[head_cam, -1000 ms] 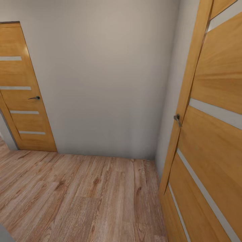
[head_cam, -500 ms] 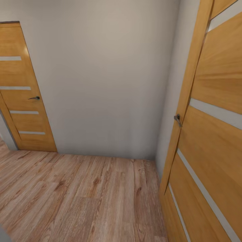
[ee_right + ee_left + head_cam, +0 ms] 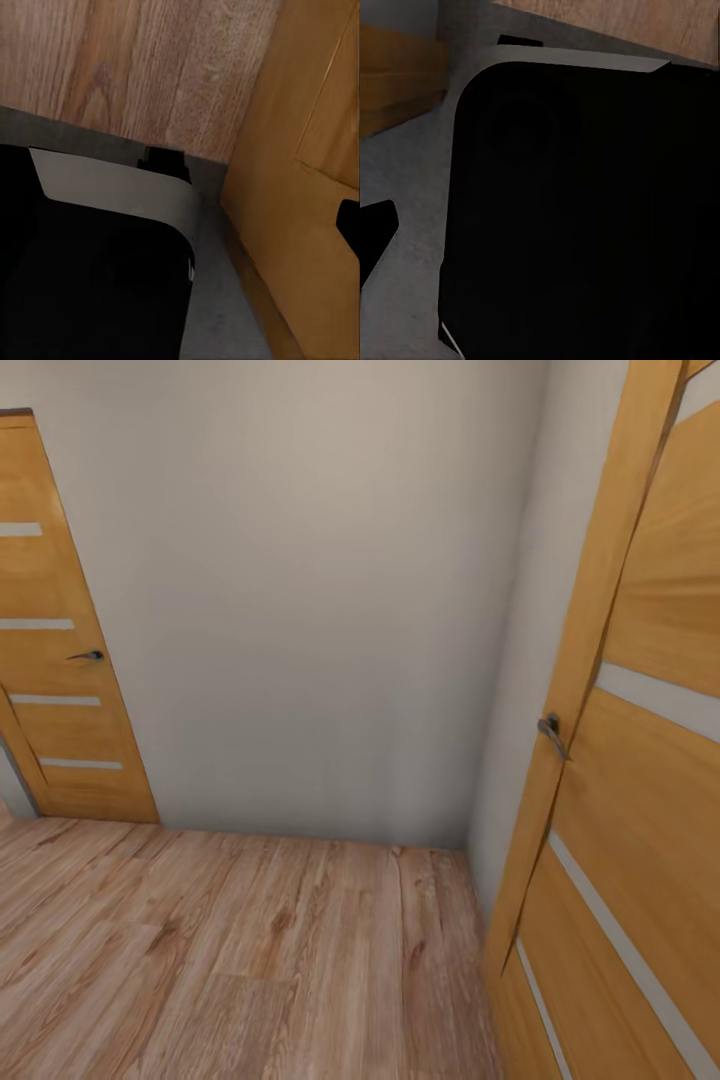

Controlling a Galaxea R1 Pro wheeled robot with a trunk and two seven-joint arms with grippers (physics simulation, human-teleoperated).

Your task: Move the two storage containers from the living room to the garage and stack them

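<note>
Ahead: we face a wall (image 3: 320, 610), doors either side.
Containers: bearing from fingers unknown.
Fingers: cannot tell.

No text, label, brand, number or sign can be read; none is carried by the left door (image 3: 55, 660), the right door (image 3: 640, 760), the wall (image 3: 320, 610) or the plank floor (image 3: 240, 960); the doors are marked by pale horizontal strips alone; nothing legible is borne by the dark body (image 3: 585, 210) seen in the wrist views.
</note>
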